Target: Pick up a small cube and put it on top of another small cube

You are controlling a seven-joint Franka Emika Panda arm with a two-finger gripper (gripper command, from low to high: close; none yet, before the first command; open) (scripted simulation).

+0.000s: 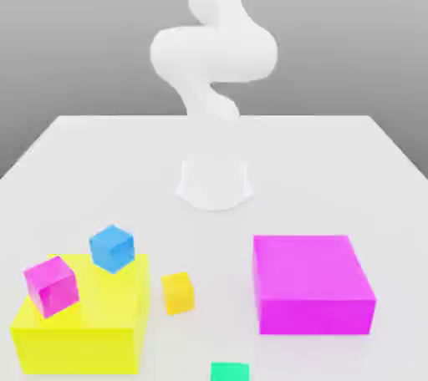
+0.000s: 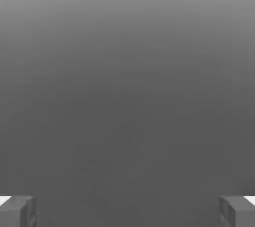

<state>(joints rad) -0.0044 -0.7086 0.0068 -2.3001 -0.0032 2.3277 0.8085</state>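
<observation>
Bright-green and plain, the small cube [image 1: 230, 372] lay at the exterior view's near edge, between the two big blocks' sides. The pincer [image 2: 127, 212] was spread wide, empty; a good reach meant centring above the cube, then descending straight before squeezing.

A pale tabletop [image 1: 318, 170] (broad, plain) meets a grey backdrop [image 1: 351, 37].

Big yellow block [image 1: 79, 346]; big magenta block [image 1: 313, 287]; white table [image 1: 214, 137].
</observation>
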